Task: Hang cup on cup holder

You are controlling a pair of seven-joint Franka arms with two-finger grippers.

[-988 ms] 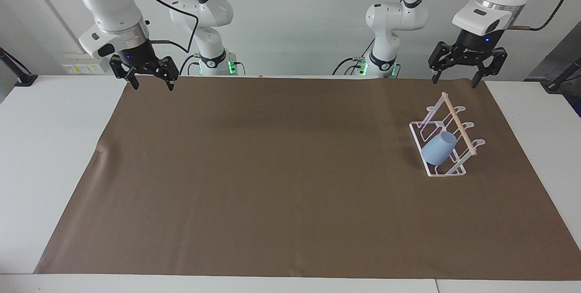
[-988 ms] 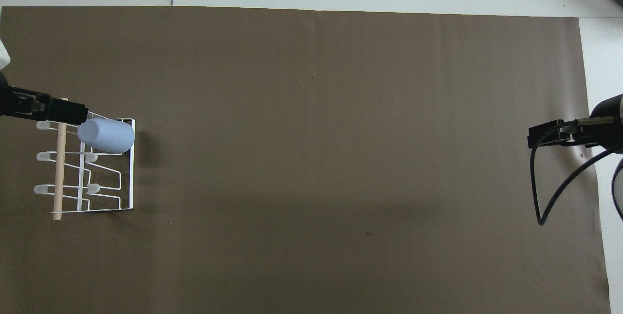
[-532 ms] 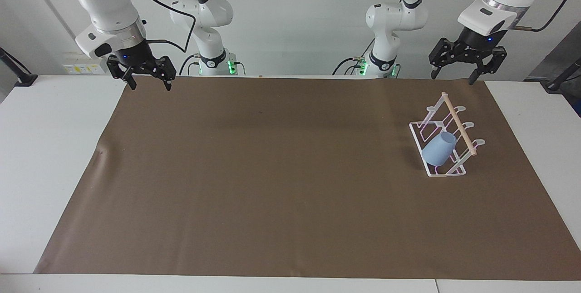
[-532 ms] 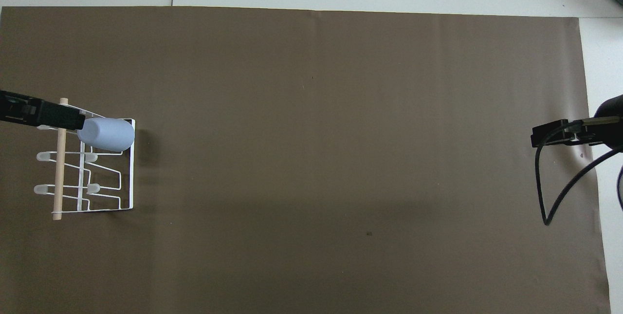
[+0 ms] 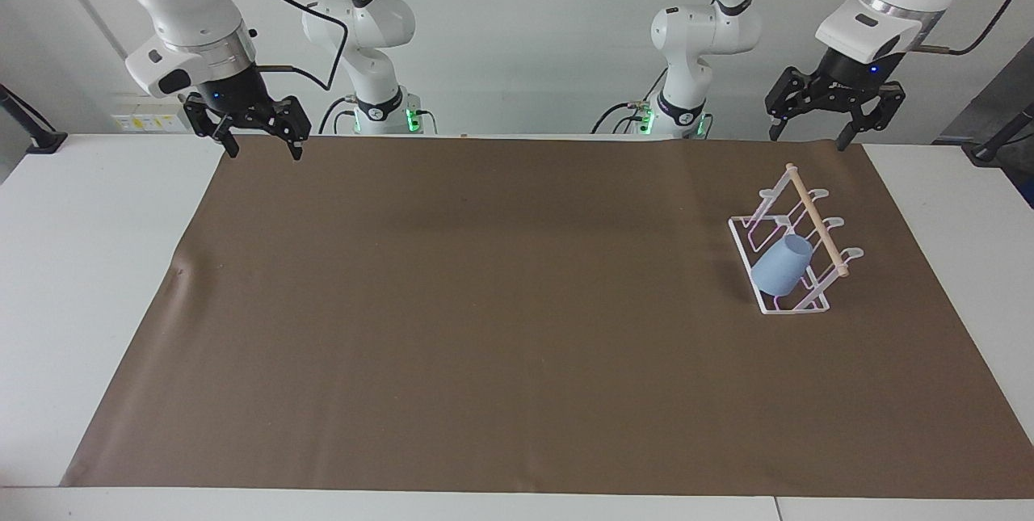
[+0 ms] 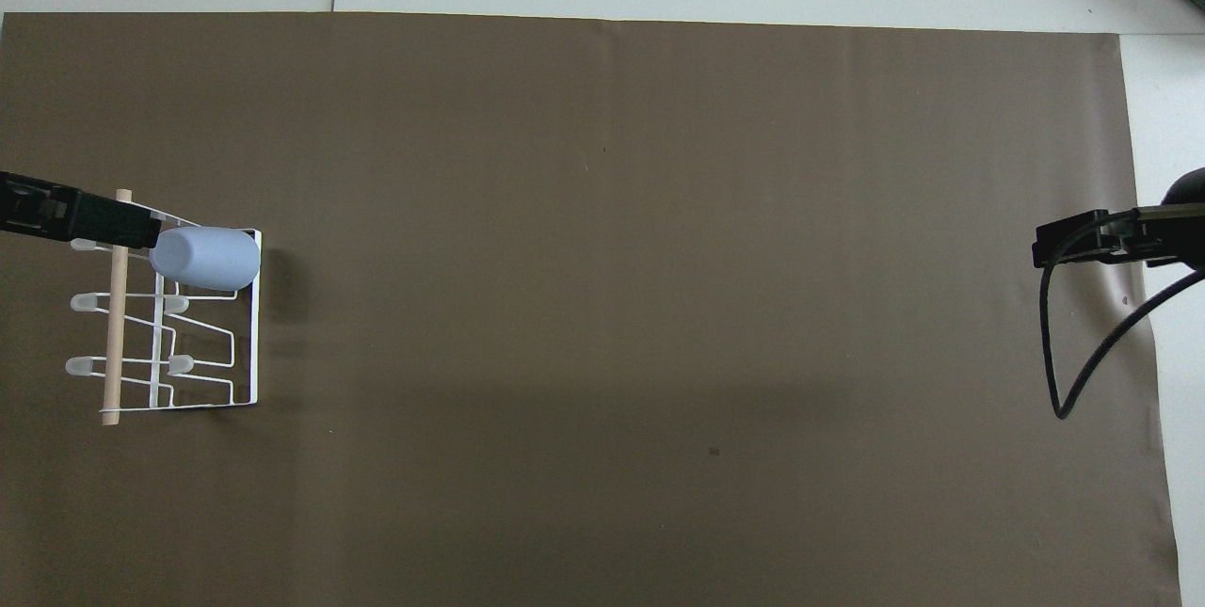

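Observation:
The light blue cup sits tilted over a slanted prong of the white wire cup holder, narrow end up toward the wooden dowel. It occupies the holder's end farthest from the robots. My left gripper hangs open and empty in the air, high above the holder's cup end. My right gripper also hangs open and empty, over the mat's right side, about midway along it.
A brown mat covers most of the white table. The holder's other prongs carry nothing. A black cable loops down from the right gripper.
Both grippers have hardly moved, staying open. The cup and the holder have not moved.

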